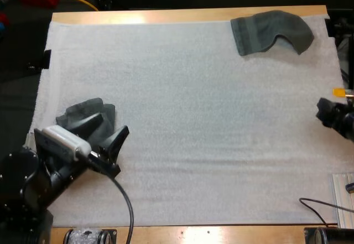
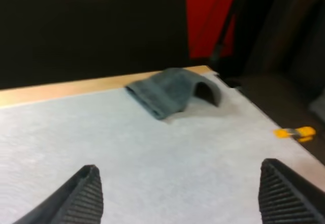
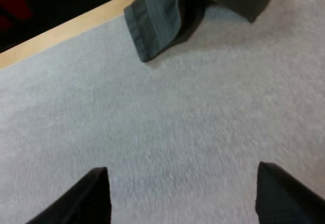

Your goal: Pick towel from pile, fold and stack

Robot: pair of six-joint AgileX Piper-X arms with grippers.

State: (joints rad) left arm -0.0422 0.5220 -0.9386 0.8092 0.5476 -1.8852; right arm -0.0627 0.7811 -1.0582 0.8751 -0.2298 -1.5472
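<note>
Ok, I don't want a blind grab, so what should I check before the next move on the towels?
1. Left gripper fingers open, holding nothing: ok.
2. Right gripper fingers open, holding nothing: ok.
3. Far towel free on the mat, nothing on it: ok.
4. Far towel lying flat: not ok, one part humps up in an arch.
5. How the near towel lies: cannot tell, the left arm covers part of it.
</note>
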